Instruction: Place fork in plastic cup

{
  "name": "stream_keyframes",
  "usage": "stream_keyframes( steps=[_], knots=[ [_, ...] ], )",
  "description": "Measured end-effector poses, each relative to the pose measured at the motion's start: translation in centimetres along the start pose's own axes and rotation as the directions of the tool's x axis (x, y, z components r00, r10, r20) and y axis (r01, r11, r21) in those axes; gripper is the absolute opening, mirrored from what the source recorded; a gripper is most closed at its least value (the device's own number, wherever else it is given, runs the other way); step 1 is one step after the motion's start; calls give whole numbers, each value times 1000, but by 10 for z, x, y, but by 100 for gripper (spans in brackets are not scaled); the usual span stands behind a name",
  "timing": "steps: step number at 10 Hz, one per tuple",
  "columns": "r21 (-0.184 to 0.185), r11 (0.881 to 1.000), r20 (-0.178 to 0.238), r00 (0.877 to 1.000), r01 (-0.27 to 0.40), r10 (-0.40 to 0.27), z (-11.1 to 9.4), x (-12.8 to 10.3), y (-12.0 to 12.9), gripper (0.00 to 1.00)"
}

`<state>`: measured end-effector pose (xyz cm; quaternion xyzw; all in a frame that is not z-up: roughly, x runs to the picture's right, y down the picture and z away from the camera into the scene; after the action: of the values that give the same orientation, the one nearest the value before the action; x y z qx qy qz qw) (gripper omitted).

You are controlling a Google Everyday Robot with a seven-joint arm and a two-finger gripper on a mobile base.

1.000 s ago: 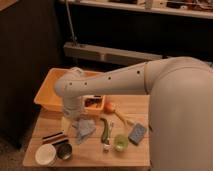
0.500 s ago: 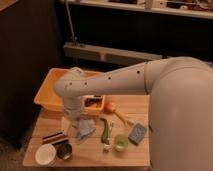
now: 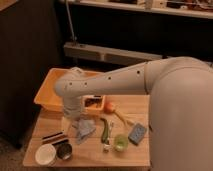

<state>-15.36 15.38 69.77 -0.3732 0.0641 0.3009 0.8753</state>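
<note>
While the hand (image 3: 73, 118) hangs low over the bench (image 3: 47, 125), open and empty, the fork (image 3: 106, 144) lies to its right in view, against the green vegetable (image 3: 104, 129). Its long axis runs near-to-far, and the plastic cup (image 3: 120, 142) stands just to the right.

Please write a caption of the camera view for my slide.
Robot hand above the table, left of the fork and plastic cup.

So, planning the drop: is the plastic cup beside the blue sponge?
Yes, the plastic cup stands next to the blue sponge; the gripper hangs left of the green vegetable.
</note>
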Motion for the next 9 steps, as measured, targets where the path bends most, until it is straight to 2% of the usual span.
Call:
stream_keyframes(
  steps=[6, 7, 8, 9],
  knots=[
    [3, 1000, 1, 1000, 5, -5, -1, 1, 0, 80],
    [26, 999, 13, 1000, 22, -22, -3, 3, -2, 80],
    [70, 996, 39, 998, 54, -57, -12, 12, -5, 80],
    [97, 992, 56, 995, 78, -84, -18, 19, -10, 80]
  ],
)
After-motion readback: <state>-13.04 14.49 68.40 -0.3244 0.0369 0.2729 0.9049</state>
